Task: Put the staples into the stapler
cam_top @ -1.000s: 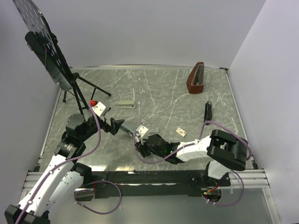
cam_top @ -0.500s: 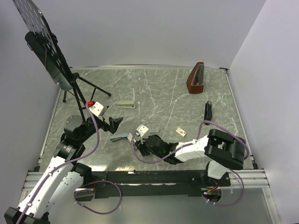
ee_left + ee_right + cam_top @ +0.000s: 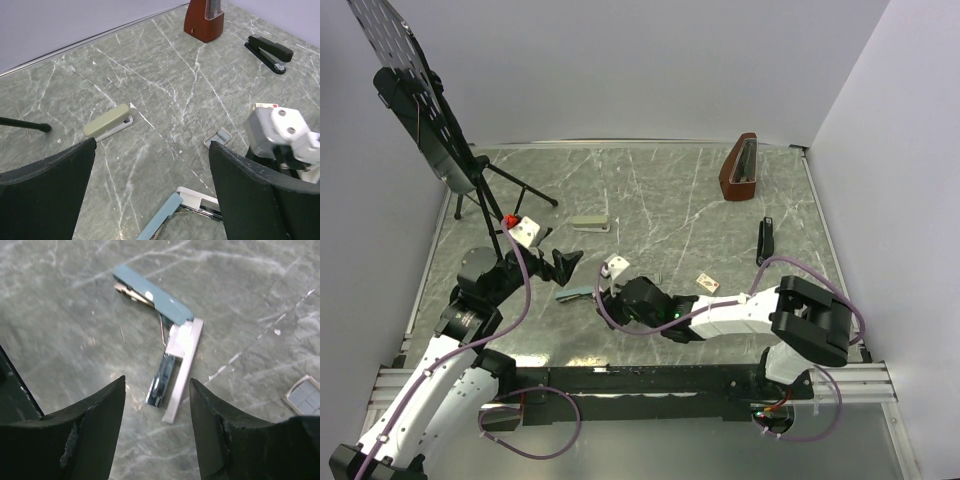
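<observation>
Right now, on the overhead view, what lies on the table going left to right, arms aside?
music stand → grey-green stapler → staple box → metronome → black stapler. The opened blue stapler overlaps the grey-green one sideways, so it is left out.

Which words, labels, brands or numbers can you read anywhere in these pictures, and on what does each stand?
None can be read.
Small whitish box: red print, too small and blurred to read.
Black stapler, grey-green stapler, blue stapler: no lettering visible.
</observation>
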`<state>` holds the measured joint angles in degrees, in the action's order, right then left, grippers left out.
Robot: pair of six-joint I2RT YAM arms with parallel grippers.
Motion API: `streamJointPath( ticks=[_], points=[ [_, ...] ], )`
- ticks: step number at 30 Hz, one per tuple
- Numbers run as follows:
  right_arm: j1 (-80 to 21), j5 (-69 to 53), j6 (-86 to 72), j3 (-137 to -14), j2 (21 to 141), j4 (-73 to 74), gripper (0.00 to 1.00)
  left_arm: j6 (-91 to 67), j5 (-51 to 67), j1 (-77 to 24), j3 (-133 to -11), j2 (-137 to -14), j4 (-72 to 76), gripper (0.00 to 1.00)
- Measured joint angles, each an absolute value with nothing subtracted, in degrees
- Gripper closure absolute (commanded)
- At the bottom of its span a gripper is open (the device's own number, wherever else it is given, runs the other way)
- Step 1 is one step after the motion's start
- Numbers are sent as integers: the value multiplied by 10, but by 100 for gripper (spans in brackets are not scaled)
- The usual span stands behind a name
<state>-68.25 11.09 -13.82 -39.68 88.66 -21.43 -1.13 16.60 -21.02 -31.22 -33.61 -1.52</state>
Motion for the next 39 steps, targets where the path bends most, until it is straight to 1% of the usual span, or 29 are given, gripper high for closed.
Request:
streamJointPath(
  ticks=[4, 12, 15, 19, 22, 29, 30, 32, 33, 36, 39],
  points=[
    [-672, 111, -160, -421, 903, -190, 46, -12, 166, -210, -312, -335, -15, 1],
    [-648, 99, -189, -432, 941, -146, 51, -13, 166, -210, -312, -331, -15, 1],
    [-642, 93, -198, -438, 951, -140, 55, -13, 166, -210, -312, -331, -15, 1],
    [-634, 81, -208, -446, 959, -141, 64, -13, 166, -210, -312, -331, -15, 1],
    [-624, 69, -217, -447, 961, -141, 68, -13, 166, -210, -312, -331, -15, 1],
    [-599, 32, -234, -447, 968, -148, 70, -13, 166, -210, -312, -331, -15, 1],
    [-596, 27, -236, -447, 969, -150, 77, -13, 166, -210, -312, -332, -15, 1],
    [-590, 14, -241, -446, 973, -158, 85, -13, 166, -210, -312, -332, -15, 1],
    [-586, 6, -244, -446, 974, -164, 91, -13, 166, -210, -312, -332, -15, 1],
    [-564, -26, -258, -433, 976, -186, 100, -13, 166, -210, -312, -332, -15, 1],
    [-539, -65, -277, -411, 975, -219, 100, -14, 166, -210, -312, -332, -15, 1]
  ],
)
